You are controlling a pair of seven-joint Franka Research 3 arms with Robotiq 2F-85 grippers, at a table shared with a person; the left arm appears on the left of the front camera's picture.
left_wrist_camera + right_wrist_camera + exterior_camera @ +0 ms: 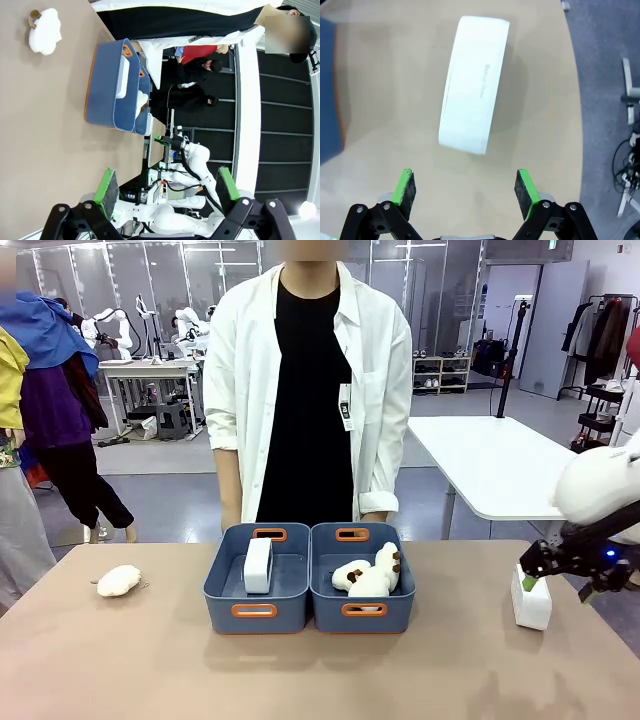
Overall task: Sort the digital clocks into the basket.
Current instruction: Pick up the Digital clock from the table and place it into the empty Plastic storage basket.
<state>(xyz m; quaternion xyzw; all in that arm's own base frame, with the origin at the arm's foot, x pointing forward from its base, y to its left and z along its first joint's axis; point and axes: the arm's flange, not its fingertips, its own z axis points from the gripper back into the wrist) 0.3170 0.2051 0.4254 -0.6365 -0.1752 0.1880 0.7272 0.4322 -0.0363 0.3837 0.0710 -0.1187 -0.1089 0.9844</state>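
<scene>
At the table's left end, seen from the front, a cream plush toy lies alone, well apart from the bins. The left gripper hangs above the table with its green-padded fingers spread wide and nothing between them.

Mid-table, just in front of a person in a white coat, two slate-blue bins stand side by side, touching. The left basket holds one white digital clock standing on edge near its middle. The right basket holds cream-and-brown plush toys.

Toward the right end, the second digital clock stands on the tabletop, well apart from the bins. The right gripper hovers just above it, one green pad at the clock's upper left corner. In the right wrist view its fingers are spread wider than the clock, which lies ahead of the fingertips, tilted slightly off the gripper's line; neither pad touches it.
</scene>
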